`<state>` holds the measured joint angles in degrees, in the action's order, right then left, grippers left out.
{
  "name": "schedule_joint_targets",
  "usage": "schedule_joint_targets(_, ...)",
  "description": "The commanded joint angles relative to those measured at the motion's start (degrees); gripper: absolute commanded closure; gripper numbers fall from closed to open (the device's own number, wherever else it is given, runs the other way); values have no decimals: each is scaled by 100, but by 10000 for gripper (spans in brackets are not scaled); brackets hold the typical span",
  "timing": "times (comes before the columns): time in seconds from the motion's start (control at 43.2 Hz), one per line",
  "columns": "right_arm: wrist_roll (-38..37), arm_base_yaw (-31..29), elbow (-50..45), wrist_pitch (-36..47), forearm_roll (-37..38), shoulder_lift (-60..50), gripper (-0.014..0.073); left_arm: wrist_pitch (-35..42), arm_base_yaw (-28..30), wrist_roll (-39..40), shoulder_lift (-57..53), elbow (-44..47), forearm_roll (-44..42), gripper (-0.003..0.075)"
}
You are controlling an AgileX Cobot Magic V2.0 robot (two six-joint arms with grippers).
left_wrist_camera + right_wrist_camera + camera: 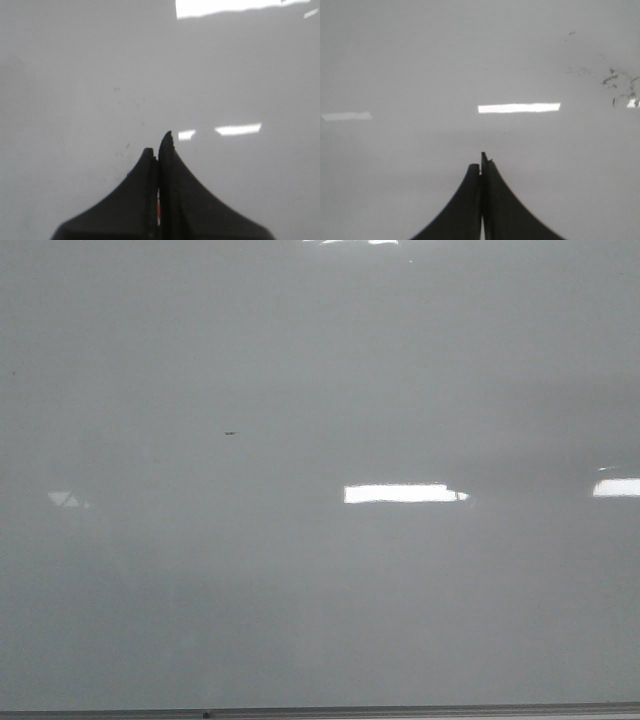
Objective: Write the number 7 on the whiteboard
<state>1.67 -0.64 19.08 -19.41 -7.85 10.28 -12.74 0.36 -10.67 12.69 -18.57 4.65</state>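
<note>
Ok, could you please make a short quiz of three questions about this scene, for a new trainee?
1. True or false: the number 7 is already written on the whiteboard.
2. Choose one. How do the jaws of the left gripper and the right gripper stand?
A. Both wide open
B. Both closed together
C. One open, one closed
3. Short answer: in the front view, what is the only mark on the board, apart from light reflections?

Key
1. False: no written stroke is visible.
2. B
3. A tiny dark speck, left of centre.
</note>
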Motion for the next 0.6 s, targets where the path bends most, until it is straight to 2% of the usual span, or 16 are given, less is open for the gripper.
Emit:
schedule_joint_targets(0.0, 3, -13, 313, 365, 15, 588, 661, 156, -44, 36, 675, -325, -39, 741)
schedule_joint_targets(0.208, 3, -13, 313, 551, 15, 785, 661, 247, -44, 36, 1220, -336, 4, 729)
schedule_joint_targets(0.255, 3, -13, 313, 550, 15, 785, 652, 247, -44, 36, 1247, -336, 4, 689)
schedule_joint_targets(0.324, 3, -13, 313, 550, 15, 785, 599, 247, -44, 36, 1244, -336, 4, 570)
schedule_joint_targets(0.417, 3, -13, 313, 550, 15, 785, 421, 237, -44, 36, 1244, -336, 17, 319)
schedule_joint_targets(0.463, 3, -13, 313, 545, 15, 785, 289, 237, -44, 36, 1244, -336, 17, 217)
schedule_joint_targets(0.51, 3, -13, 313, 530, 15, 785, 174, 237, -44, 36, 1244, -336, 17, 136)
schedule_joint_targets(0.579, 3, -13, 313, 525, 15, 785, 32, 275, -44, 36, 1244, -336, 17, 97)
